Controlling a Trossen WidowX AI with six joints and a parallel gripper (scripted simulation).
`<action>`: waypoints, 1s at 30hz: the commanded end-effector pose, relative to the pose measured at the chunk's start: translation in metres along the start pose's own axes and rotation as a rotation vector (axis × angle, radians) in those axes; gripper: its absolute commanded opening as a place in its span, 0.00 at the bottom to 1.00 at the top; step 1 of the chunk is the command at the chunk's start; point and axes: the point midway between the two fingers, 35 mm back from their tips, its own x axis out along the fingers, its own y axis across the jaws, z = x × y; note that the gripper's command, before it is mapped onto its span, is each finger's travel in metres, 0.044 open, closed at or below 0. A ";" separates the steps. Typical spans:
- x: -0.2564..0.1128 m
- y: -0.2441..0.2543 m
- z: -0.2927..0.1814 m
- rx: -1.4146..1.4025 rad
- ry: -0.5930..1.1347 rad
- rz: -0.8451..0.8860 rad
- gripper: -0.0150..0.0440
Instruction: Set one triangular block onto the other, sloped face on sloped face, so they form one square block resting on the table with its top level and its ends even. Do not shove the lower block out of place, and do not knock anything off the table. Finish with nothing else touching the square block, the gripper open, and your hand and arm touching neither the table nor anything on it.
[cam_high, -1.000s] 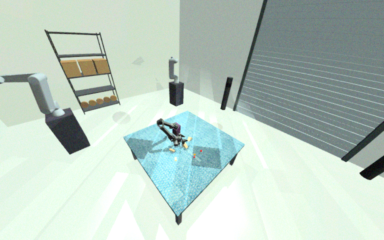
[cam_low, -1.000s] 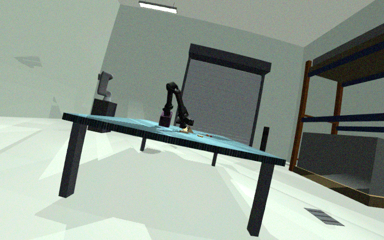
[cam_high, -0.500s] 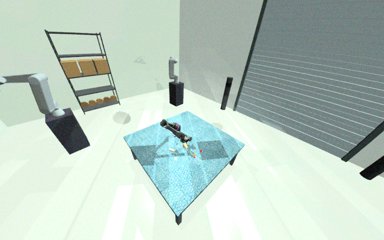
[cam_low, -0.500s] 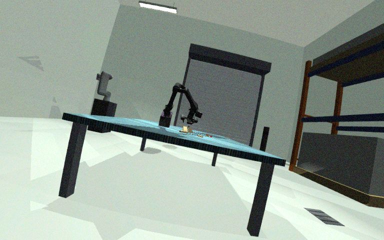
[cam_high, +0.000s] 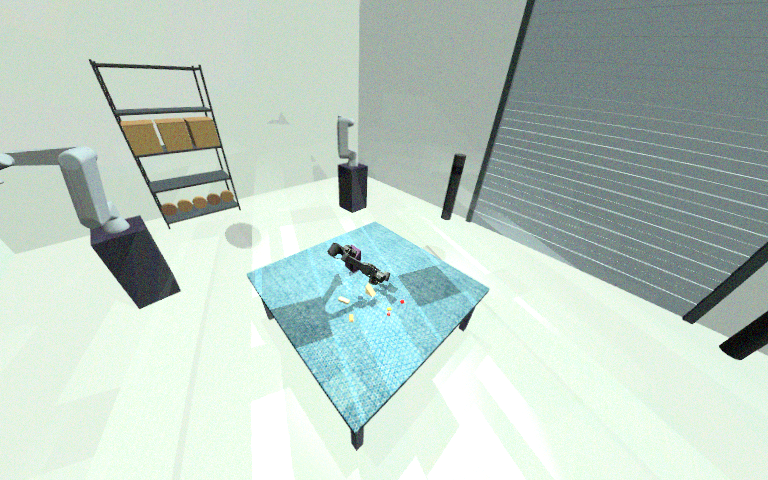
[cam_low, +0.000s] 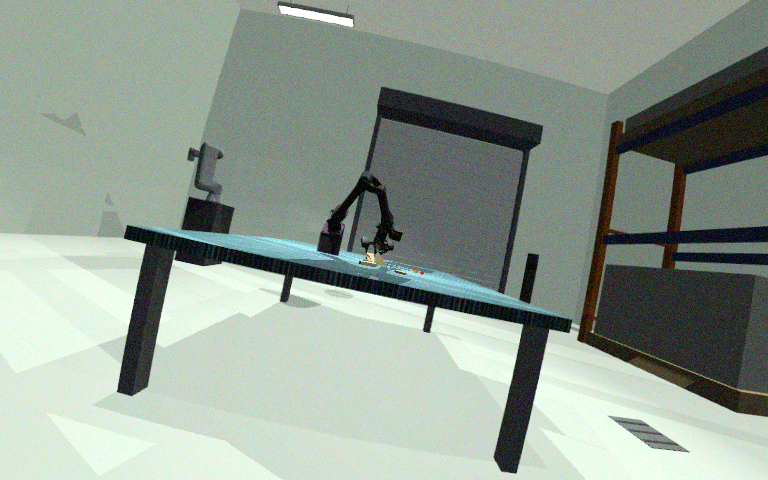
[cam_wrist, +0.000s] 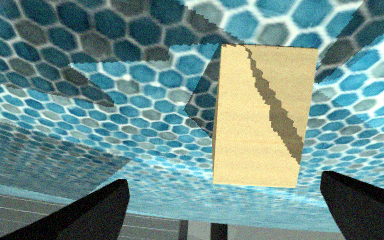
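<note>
One tan triangular block (cam_high: 370, 289) stands on the blue table just under my gripper (cam_high: 382, 277). In the wrist view this block (cam_wrist: 262, 115) fills the upper right, with a dark shadow stripe across its face, and it lies beyond my two dark fingertips and apart from them. My gripper (cam_wrist: 223, 185) is open wide and empty. The other triangular block (cam_high: 343, 300), paler, lies on the table a short way to the left, apart from the first. In the exterior view the gripper (cam_low: 373, 247) hangs right over the nearer block (cam_low: 372, 259).
A small yellow piece (cam_high: 351, 317), a yellow-and-red piece (cam_high: 389, 310) and a red piece (cam_high: 402, 302) lie on the table near the blocks. The arm's base (cam_high: 352, 253) stands toward the table's far side. Other robots, shelving and a roller door stand off the table.
</note>
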 end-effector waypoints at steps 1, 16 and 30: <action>0.024 -0.014 0.012 0.063 0.008 -0.016 1.00; 0.032 -0.019 0.017 0.102 0.018 -0.022 0.82; 0.032 -0.019 0.017 0.102 0.018 -0.022 0.43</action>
